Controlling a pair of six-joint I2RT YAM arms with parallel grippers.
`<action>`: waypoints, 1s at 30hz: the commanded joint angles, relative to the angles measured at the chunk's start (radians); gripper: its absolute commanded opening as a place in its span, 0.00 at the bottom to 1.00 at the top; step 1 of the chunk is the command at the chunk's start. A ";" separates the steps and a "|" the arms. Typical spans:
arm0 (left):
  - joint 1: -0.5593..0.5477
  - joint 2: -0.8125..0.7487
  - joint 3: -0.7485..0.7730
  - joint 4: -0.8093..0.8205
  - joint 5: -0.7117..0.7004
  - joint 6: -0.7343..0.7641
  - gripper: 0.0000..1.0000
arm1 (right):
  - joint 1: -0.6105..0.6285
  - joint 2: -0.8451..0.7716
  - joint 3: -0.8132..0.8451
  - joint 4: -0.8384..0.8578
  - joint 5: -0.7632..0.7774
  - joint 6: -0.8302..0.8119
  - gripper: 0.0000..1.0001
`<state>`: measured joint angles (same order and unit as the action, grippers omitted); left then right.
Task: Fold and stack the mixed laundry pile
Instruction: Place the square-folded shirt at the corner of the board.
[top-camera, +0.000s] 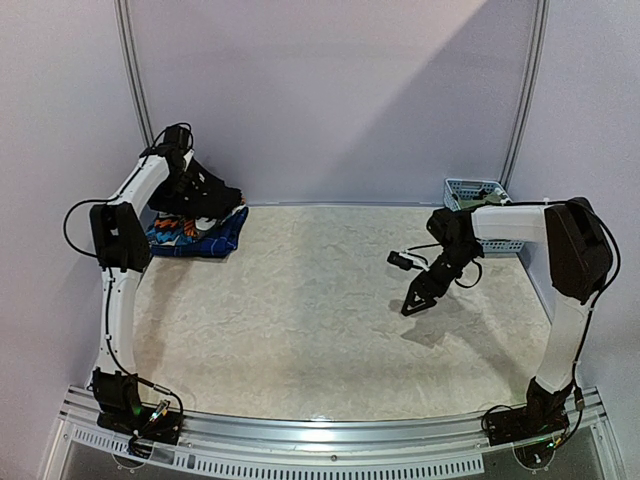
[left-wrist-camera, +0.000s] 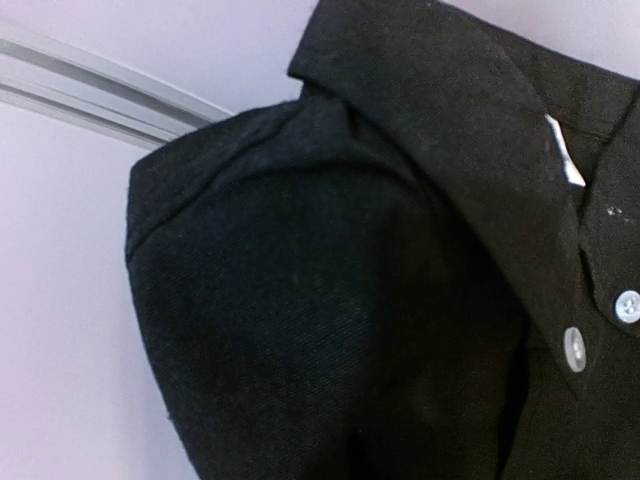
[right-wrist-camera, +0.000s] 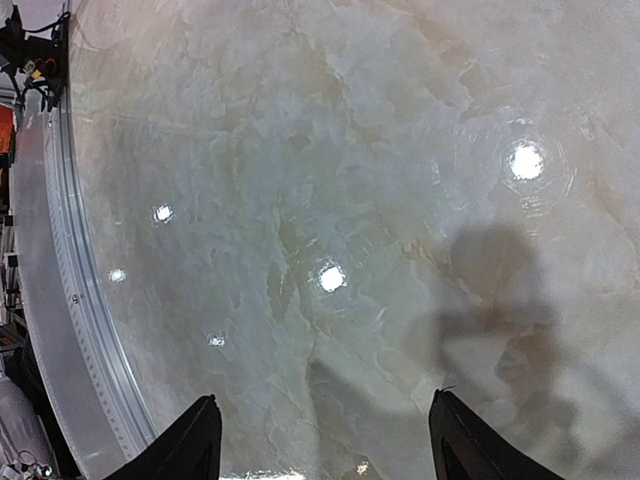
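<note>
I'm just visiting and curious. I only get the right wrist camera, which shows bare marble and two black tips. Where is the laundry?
Observer: In the far left corner of the table, where a blue-and-orange printed garment lies.
Operator: Is the other arm doing anything?
Observer: Yes. The left gripper is shut on a black shirt, just above that print.
Operator: How can you tell it's a shirt?
Observer: The left wrist view shows a collar and white buttons.
</note>
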<state>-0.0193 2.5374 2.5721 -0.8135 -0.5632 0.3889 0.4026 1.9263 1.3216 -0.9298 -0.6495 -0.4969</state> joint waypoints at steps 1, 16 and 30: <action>0.008 0.031 -0.010 0.078 -0.018 0.019 0.00 | -0.006 0.015 0.022 -0.015 0.011 -0.012 0.71; -0.013 -0.090 -0.079 0.135 -0.173 0.011 0.53 | -0.005 -0.013 0.024 -0.022 0.001 -0.017 0.71; -0.405 -0.539 -0.434 0.306 -0.293 0.025 0.84 | -0.293 -0.244 0.204 0.092 0.118 0.154 0.75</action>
<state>-0.2848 2.0869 2.2742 -0.5545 -0.8310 0.4328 0.2256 1.7172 1.4643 -0.9176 -0.6304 -0.4393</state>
